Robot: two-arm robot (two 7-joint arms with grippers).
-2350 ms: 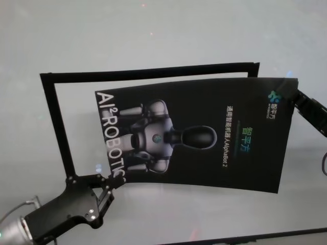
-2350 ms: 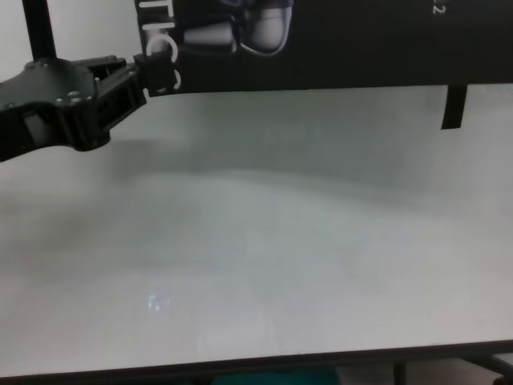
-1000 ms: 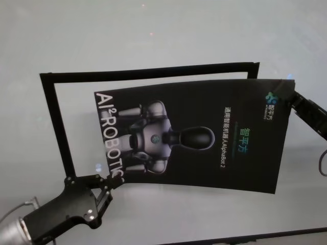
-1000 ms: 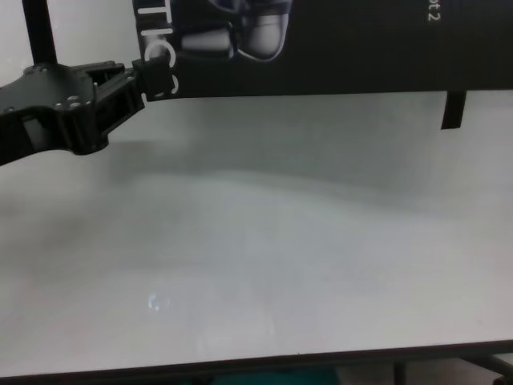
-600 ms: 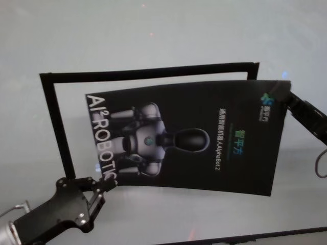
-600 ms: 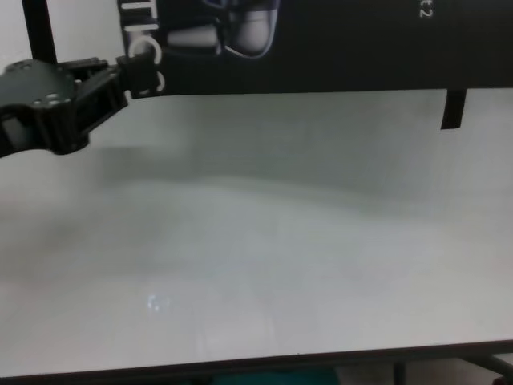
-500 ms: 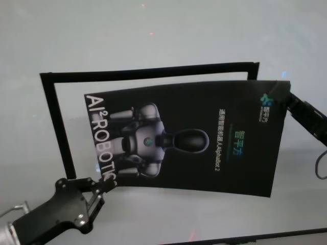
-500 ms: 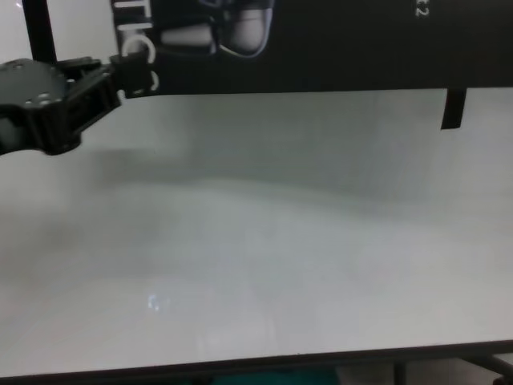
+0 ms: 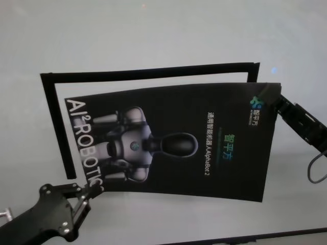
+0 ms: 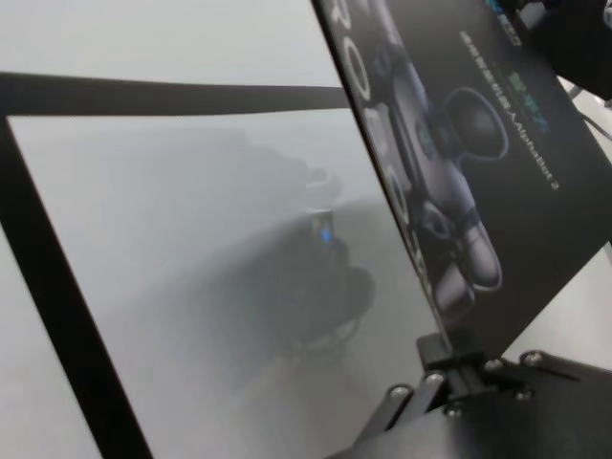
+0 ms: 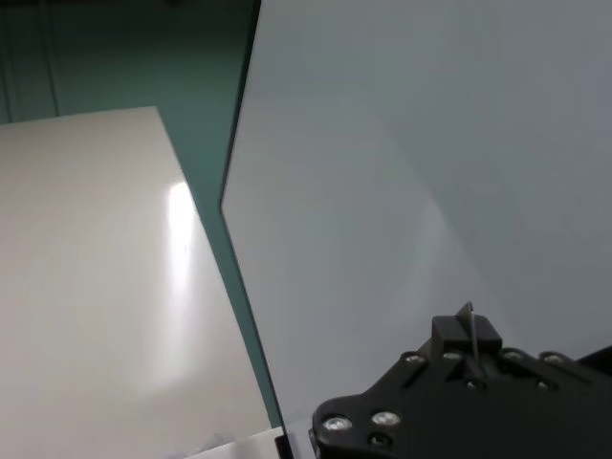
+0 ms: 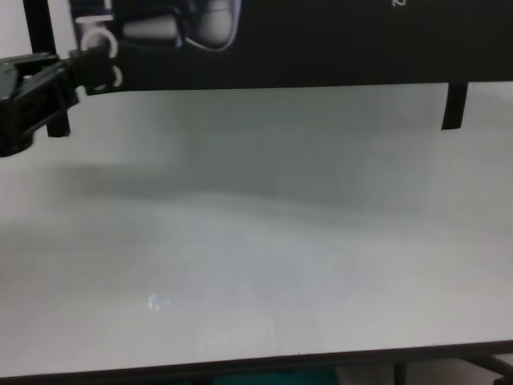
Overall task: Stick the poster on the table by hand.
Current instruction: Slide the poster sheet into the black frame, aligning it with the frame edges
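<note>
Poster: the large black rectangular sheet (image 9: pixel 173 140) with white lettering and a grey-white robot image hangs stretched between both arms above the wide white glossy counter (image 9: pixel 153 35), bowed slightly and not yet lying flat.
Left gripper: the black left gripper (image 9: pixel 94 190) sits at the poster's near corner on the robot's left, its fingers pinching the edge beside the lettering.
Right gripper: the black right gripper (image 9: pixel 277 104) holds the far corner on the robot's right, by the small green logo, fingers pinching that corner.
Frame: narrow black strips (image 9: pixel 51 109) lie on the counter as an outline; the poster overlaps it, skewed and partly outside on the near and right sides.
Step in hand: by my reading, aligning the sheet with the outline before lowering.
Doing it well: keep both corners taut and level, square the edges to the strips, then lower evenly so no bow or crease is trapped.
Risk: a slack pull could let the sheet land crooked.
</note>
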